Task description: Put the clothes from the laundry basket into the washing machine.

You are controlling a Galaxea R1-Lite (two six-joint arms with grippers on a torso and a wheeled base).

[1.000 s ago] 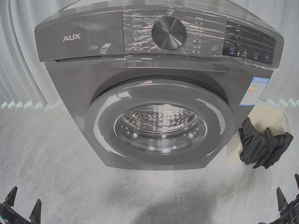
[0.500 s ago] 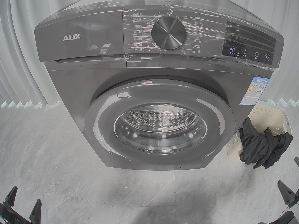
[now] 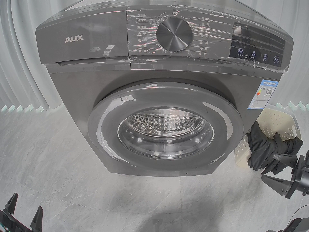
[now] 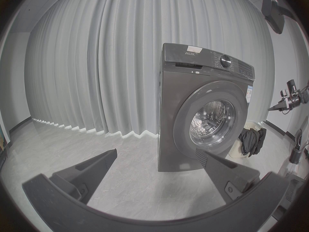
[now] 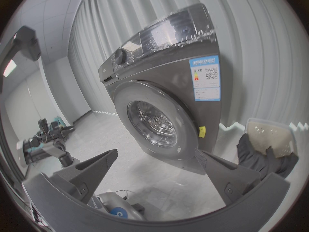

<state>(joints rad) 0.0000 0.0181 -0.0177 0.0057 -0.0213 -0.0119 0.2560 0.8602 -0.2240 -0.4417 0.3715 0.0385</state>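
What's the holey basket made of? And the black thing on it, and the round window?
The cream laundry basket looks like hard plastic: stiff walls with rows of holes. The black garment draped over its rim seems soft cloth, folding limply. The washing machine's round window looks glassy: clear and shiny.

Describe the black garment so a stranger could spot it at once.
Find the big grey washing machine; on the floor at its right side stands a cream perforated laundry basket. Draped over that basket's rim hangs the black garment, the only dark, crumpled cloth against the pale plastic and grey tiles.
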